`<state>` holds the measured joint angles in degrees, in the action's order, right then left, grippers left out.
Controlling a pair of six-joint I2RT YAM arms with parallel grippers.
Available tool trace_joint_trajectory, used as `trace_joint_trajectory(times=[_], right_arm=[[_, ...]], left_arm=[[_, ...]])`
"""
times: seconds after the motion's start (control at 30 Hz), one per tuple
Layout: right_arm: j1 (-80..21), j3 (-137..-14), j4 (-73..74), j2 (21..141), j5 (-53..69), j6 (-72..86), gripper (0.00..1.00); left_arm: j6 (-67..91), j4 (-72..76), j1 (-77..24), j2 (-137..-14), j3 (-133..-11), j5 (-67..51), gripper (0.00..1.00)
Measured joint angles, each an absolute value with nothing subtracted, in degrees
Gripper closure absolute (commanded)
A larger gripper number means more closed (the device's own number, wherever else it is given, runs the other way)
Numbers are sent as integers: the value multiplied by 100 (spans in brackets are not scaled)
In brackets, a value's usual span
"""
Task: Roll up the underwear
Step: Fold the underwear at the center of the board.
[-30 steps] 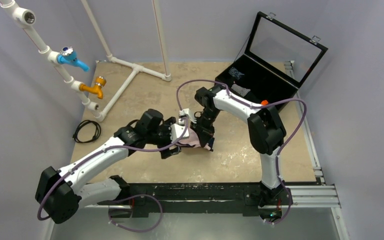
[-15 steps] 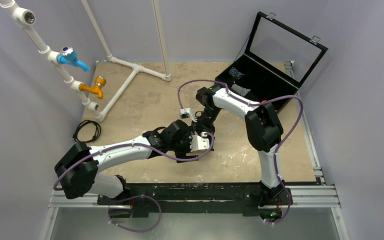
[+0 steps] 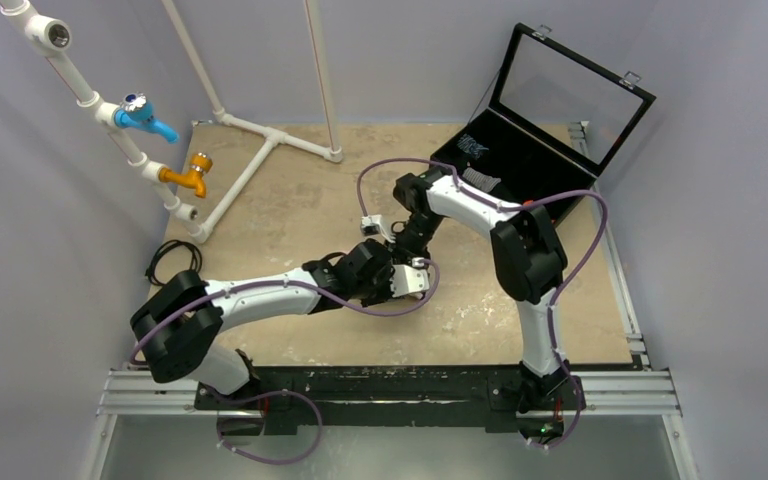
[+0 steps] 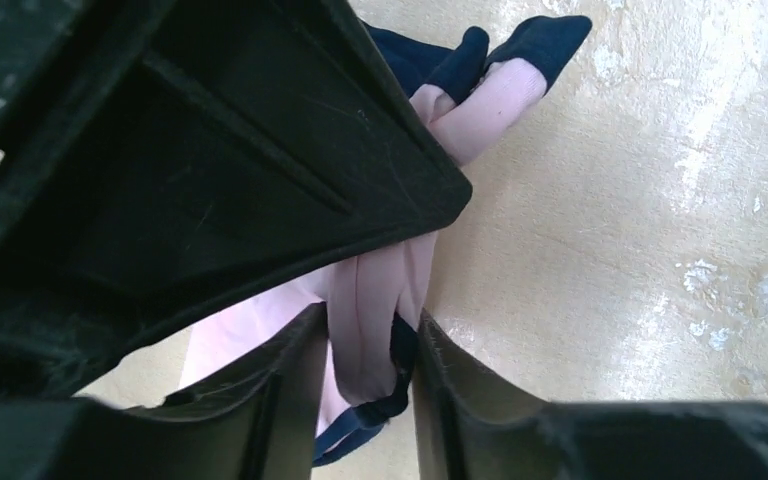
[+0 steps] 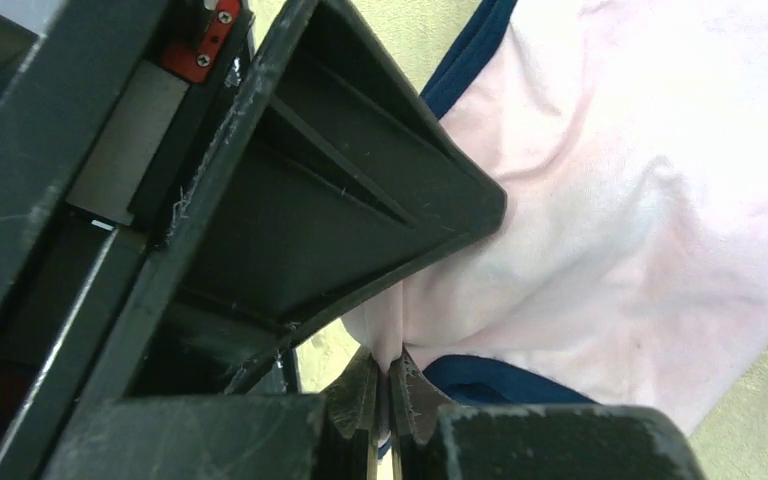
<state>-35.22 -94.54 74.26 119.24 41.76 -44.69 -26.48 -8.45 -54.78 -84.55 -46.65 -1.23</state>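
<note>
The underwear [image 4: 480, 110] lies on the tabletop [image 4: 610, 250], with the left pincer [image 4: 370, 345] squeezing a thick fold and the right pincer [image 5: 388, 385] pinching a thin edge. If they pull apart, that edge could slip out and spoil the roll.

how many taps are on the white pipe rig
2: a blue tap high on the white pipe at the left, and an orange tap lower down. None looks hidden.

pale pink underwear [image 5: 610, 230], navy trim [image 5: 500, 382], mottled beige table [image 4: 610, 250]
</note>
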Motion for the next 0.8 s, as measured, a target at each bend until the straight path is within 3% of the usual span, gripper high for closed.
trace_joint_trajectory(times=[0.13, 0.27, 0.37, 0.53, 0.8], right_arm=[[-3527, -9439, 7395, 11924, 4174, -4458, 84], [-3514, -9338, 7277, 11911, 4154, -4362, 52], [-3454, -9168, 7120, 11832, 4145, -4263, 35], [-3197, -8796, 6764, 11402, 4130, -4086, 28], [-2530, -8208, 6108, 10359, 4309, -3876, 24]], left_arm=[[-2611, -904, -5478, -8506, -4678, -178, 100], [-2591, -1114, -5478, -8506, -4735, -327, 100], [-2547, -1350, -5478, -8506, -4847, -506, 100], [-2427, -1693, -5400, -8608, -5146, -926, 100], [-2196, -2121, -4821, -8986, -5601, -1850, 100]])
